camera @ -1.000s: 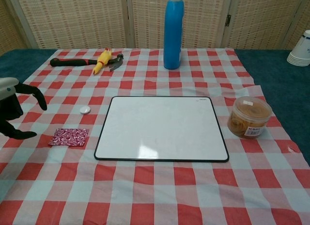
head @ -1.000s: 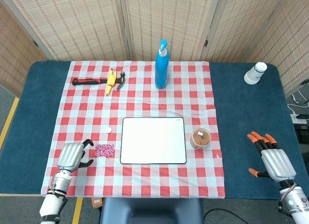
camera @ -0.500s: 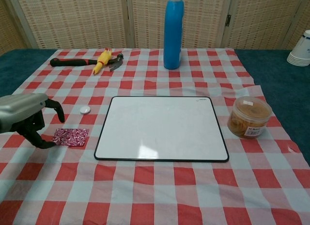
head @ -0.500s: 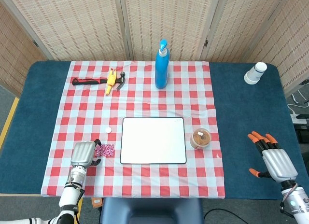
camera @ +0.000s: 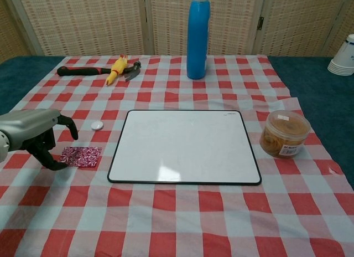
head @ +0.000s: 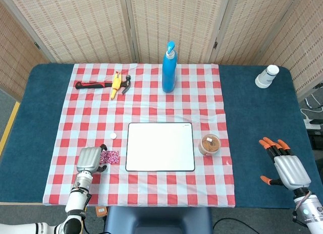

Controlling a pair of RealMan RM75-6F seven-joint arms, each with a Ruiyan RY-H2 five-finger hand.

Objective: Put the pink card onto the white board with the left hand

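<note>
The pink patterned card (camera: 81,156) (head: 110,157) lies flat on the checked cloth, just left of the white board (camera: 185,145) (head: 160,146). My left hand (camera: 34,135) (head: 90,160) hovers at the card's left edge with its dark fingers curled down over it and apart; its fingertips (camera: 57,165) are at the card's left end, and I cannot tell whether they touch it. My right hand (head: 285,166) rests far right over the blue table, fingers spread, holding nothing.
A small white disc (camera: 97,124) lies behind the card. A clear tub of brown rings (camera: 285,134) stands right of the board. A blue bottle (camera: 198,35), a hammer (camera: 88,71) with a yellow toy (camera: 117,68), and white cups (head: 267,75) stand at the back.
My left hand has come down and a little to the right, from just left of the card to right over its left edge. The card, the board and my right hand have not moved.
</note>
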